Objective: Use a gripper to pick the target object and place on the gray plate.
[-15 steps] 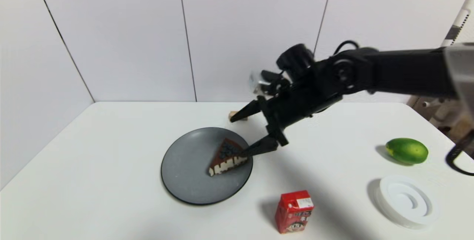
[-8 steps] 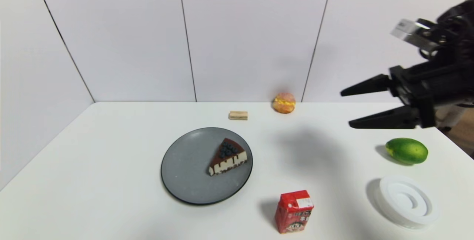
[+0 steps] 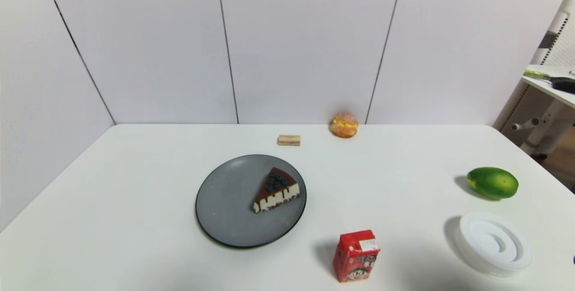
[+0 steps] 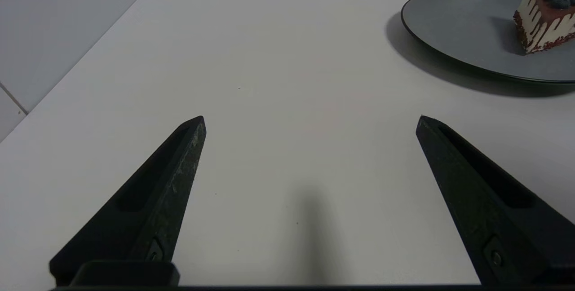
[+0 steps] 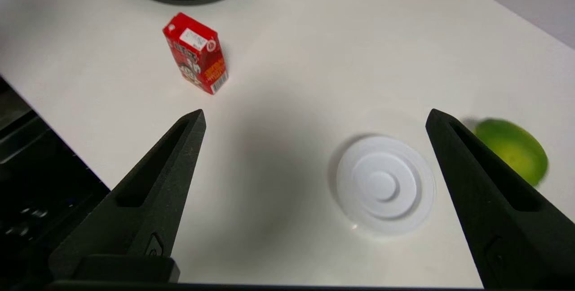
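Note:
The cake slice point(image 3: 276, 190), cream sides with a chocolate top and blueberries, lies on the right part of the gray plate point(image 3: 229, 210) in the middle of the table. It also shows on the plate point(image 4: 453, 26) in the left wrist view point(image 4: 544, 17). Neither arm shows in the head view. My right gripper point(image 5: 314, 118) is open and empty, above the table's front right part, short of the white disc. My left gripper point(image 4: 310, 122) is open and empty, low over the table, apart from the plate.
A red juice carton point(image 3: 356, 256) stands near the front edge. A white ringed disc point(image 3: 493, 244) lies at the front right, a green fruit point(image 3: 493, 182) behind it. A tan wafer block point(image 3: 288, 140) and an orange bun point(image 3: 344, 124) sit by the back wall.
My right arm has pulled back from the plate, moved right and left the head view. The cake slice stays on the plate, free of the gripper.

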